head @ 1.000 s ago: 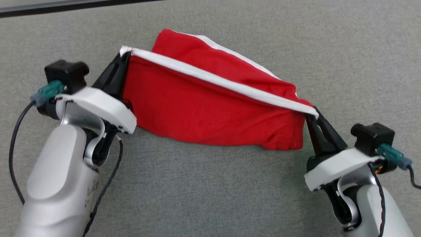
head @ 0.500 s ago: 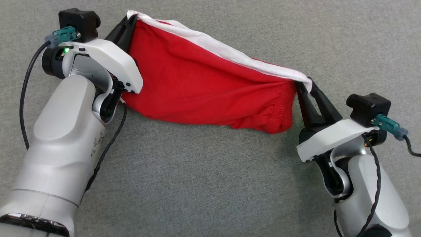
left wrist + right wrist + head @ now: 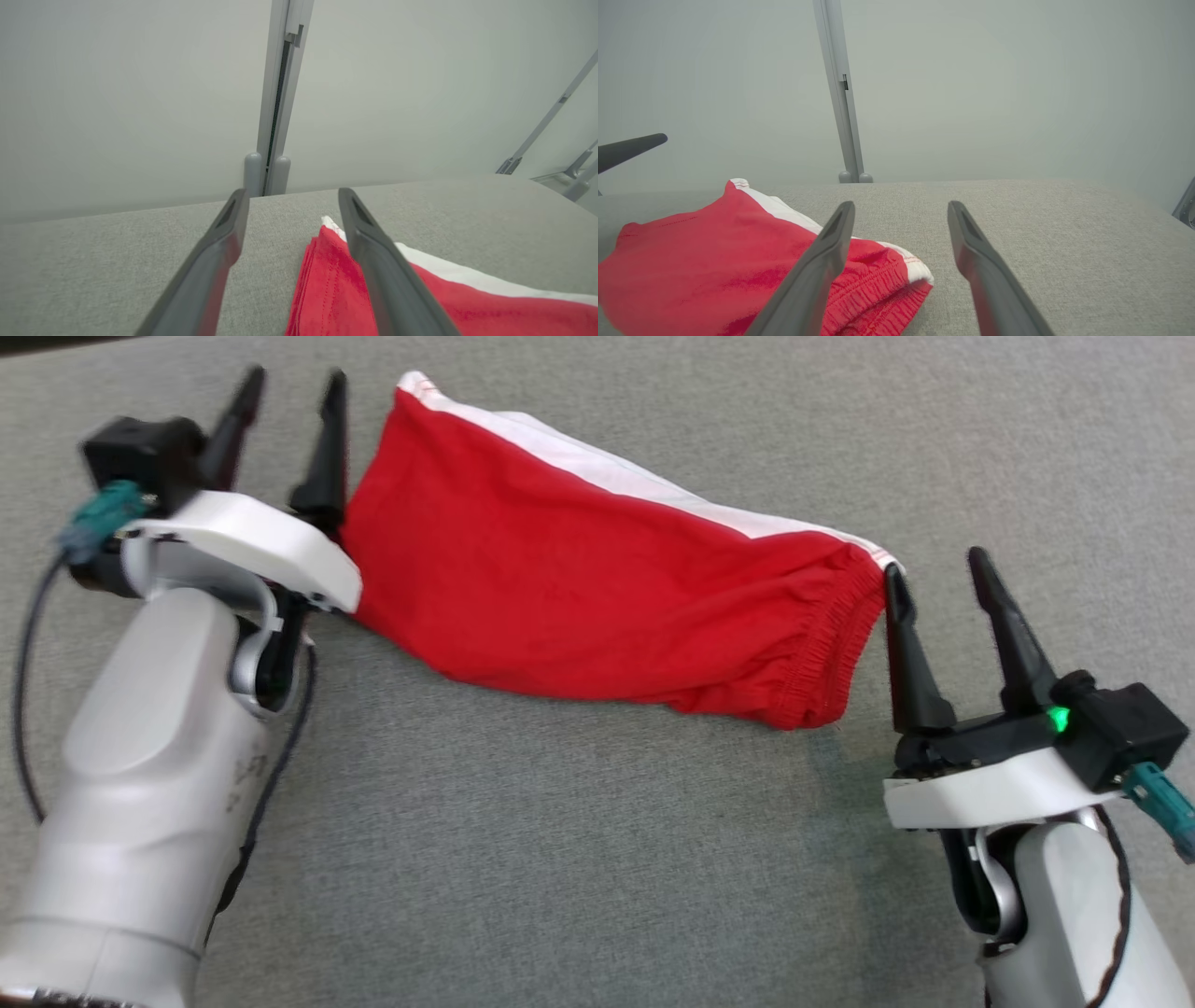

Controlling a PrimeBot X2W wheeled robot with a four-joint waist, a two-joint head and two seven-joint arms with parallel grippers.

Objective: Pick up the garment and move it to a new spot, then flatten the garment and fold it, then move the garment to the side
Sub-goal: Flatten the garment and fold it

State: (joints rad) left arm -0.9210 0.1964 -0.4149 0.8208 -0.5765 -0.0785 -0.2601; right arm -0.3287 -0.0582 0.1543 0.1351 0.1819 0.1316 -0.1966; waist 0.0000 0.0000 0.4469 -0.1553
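The garment point(image 3: 597, 588) is red with a white side stripe and an elastic waistband. It lies folded lengthwise on the grey table, running from upper left to lower right. My left gripper point(image 3: 291, 387) stands open just left of its upper-left end, holding nothing. In the left wrist view the garment point(image 3: 420, 298) lies under and right of the right finger of my left gripper point(image 3: 292, 198). My right gripper point(image 3: 932, 563) is open beside the waistband end, its left finger touching the cloth edge. The right wrist view shows the garment point(image 3: 714, 261) to the left of my right gripper point(image 3: 900, 207).
Grey fabric table surface point(image 3: 597, 859) spreads all around the garment. A pale wall with a vertical metal post point(image 3: 843, 102) rises beyond the table's far edge. Slanted metal struts point(image 3: 542, 126) stand at the right in the left wrist view.
Both grippers have opened and let go of the garment's white-striped edge. The garment has dropped flat onto the table. The head camera has shifted.
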